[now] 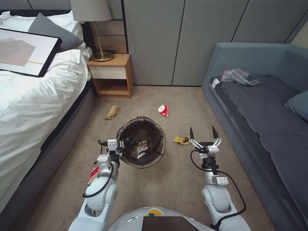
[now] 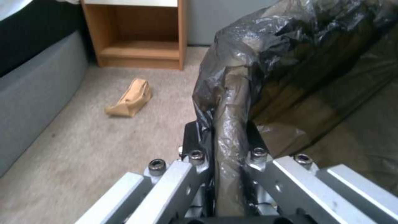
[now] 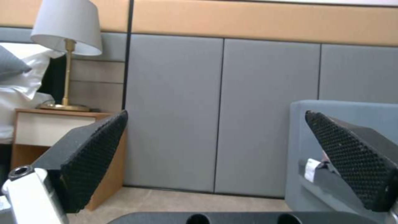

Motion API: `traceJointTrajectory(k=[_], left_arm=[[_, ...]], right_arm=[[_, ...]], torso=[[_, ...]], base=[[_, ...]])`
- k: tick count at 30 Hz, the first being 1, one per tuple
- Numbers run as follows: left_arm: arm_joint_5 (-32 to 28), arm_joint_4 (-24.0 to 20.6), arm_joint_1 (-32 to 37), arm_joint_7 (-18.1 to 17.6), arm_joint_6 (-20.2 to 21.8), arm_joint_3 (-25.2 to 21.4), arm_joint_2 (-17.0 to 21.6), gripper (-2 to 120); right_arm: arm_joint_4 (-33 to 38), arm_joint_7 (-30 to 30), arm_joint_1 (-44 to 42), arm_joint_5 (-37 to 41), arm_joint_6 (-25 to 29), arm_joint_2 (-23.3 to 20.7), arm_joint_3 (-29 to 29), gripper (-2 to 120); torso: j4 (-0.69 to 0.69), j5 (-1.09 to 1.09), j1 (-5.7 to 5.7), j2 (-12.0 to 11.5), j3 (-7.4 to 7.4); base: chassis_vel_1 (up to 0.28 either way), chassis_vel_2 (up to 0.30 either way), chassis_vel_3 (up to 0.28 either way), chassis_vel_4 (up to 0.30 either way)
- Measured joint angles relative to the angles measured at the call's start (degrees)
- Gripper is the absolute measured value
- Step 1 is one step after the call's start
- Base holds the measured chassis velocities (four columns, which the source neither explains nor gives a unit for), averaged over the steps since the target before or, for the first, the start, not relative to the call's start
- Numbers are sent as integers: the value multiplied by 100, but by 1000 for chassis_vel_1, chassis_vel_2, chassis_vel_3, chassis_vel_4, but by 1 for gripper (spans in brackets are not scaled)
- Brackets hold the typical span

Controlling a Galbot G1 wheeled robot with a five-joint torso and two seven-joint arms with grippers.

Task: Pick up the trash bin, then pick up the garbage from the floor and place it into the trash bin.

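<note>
The trash bin [image 1: 153, 128], lined with a dark bag, is held above the floor [image 1: 179, 179] in front of me. My left gripper [image 1: 122, 146] is shut on its near left rim, and the left wrist view shows the bag-covered rim [image 2: 232, 102] pinched between the fingers [image 2: 195, 155]. Wrappers and a small green bottle [image 1: 130, 142] lie inside. My right gripper [image 1: 203, 133] stands open and empty, just right of a yellow wrapper [image 1: 181, 140] on the carpet. A red-and-white wrapper [image 1: 163, 110] and a crumpled brown paper bag [image 1: 111, 112] [image 2: 128, 99] lie beyond the bin.
A bed [image 1: 29, 106] runs along the left, with a wooden nightstand [image 1: 110, 75] and a lamp [image 1: 96, 32] at its head. A grey sofa [image 1: 266, 115] lines the right. Another red-and-white wrapper [image 1: 92, 175] lies by my left forearm.
</note>
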Motion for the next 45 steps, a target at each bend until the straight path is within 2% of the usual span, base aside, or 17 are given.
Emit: traceJointTrajectory(k=[16,18,19,21,26,28,29,30,31,32,35,39,42,45], left_arm=[[17,-34,17,1,-5,3,-6,3],[19,-39,16,-1,-6,-10,-6,3],[20,-43,18,-1,-7,-18,-5,3],[20,-49,27,0,-7,-6,-3,3],[20,-63,44,0,-7,-9,4,3],[20,-78,52,0,-7,-19,9,3],[20,-78,52,0,-7,-19,9,3],[20,-88,59,0,-7,-25,12,3],[20,-98,65,0,-7,-37,15,3],[20,-98,65,0,-7,-37,15,3],[13,-115,71,0,-7,-51,21,3],[12,-117,71,0,-7,-53,22,3],[0,-129,70,1,-7,-65,27,3],[-1,-131,70,0,-7,-67,27,3]], right_arm=[[-68,31,140,-137,183,-1,-25,100],[-106,29,206,-203,275,-5,-51,100],[-141,38,270,-287,361,-13,-64,100],[-198,107,363,-519,426,-18,-69,100],[-227,297,534,-774,310,-66,-108,100],[-158,603,622,-776,-215,-136,-185,100],[-158,603,622,-776,-215,-136,-185,100],[-80,704,637,-671,-627,-186,-207,100],[-9,710,633,-528,-989,-238,-218,100],[-9,710,633,-528,-989,-238,-218,100],[101,709,575,-311,-1681,-327,-234,100],[126,743,557,-262,-1830,-347,-248,100],[235,871,459,0,-2442,-425,-306,100],[250,890,444,39,-2519,-436,-314,100]], torso=[[-1,-1,1,0,2],[2,1,2,-1,3],[0,-4,2,-1,3],[-2,2,2,-1,2],[-2,0,0,0,-1],[0,-1,0,0,-1],[0,-1,0,0,-1],[0,-1,0,0,-1],[1,-1,0,0,0],[1,-1,0,0,0],[-1,0,0,0,0],[-1,-1,0,0,0],[0,0,0,0,0],[0,0,0,0,0]], base=[[-280,277,277,-281],[-160,186,223,-104],[-160,63,89,-104],[-70,23,44,-8],[29,-51,-55,44],[65,-26,-49,46],[53,-26,-49,24],[0,0,0,0],[0,0,0,0],[0,0,0,0],[0,0,0,0],[0,0,0,0],[0,0,0,0],[0,0,0,0]])
